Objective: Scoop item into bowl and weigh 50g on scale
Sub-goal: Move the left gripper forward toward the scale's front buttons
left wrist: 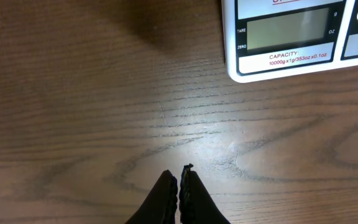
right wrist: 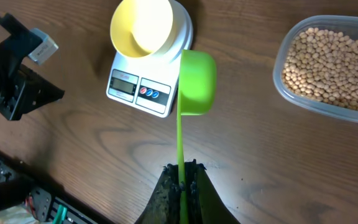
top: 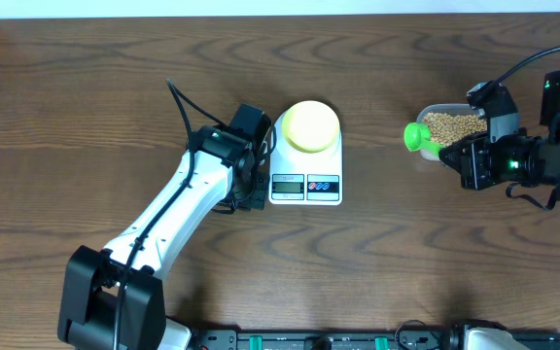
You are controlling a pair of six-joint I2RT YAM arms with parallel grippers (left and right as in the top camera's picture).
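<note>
The scale sits at mid-table with the bowl on its platform. The bowl's bare yellow inside is all that shows in it. The beans lie in a clear tub well to the right of the scale and fill it in a thick, level layer. The right gripper is clenched on the thin handle of a green scoop, holding it above the table with the cup pointing away from the wrist. From the wrist view the cup hangs between the scale and the tub. From overhead it shows at the tub's left end, and whether it touches the rim cannot be told. The cup's bare green inside is seen, so no beans are in it. The left gripper is closed on nothing, its fingertips pressed together over bare wood just left of the scale's front corner. The scale's display is in its view, and no reading can be made out on it.
</note>
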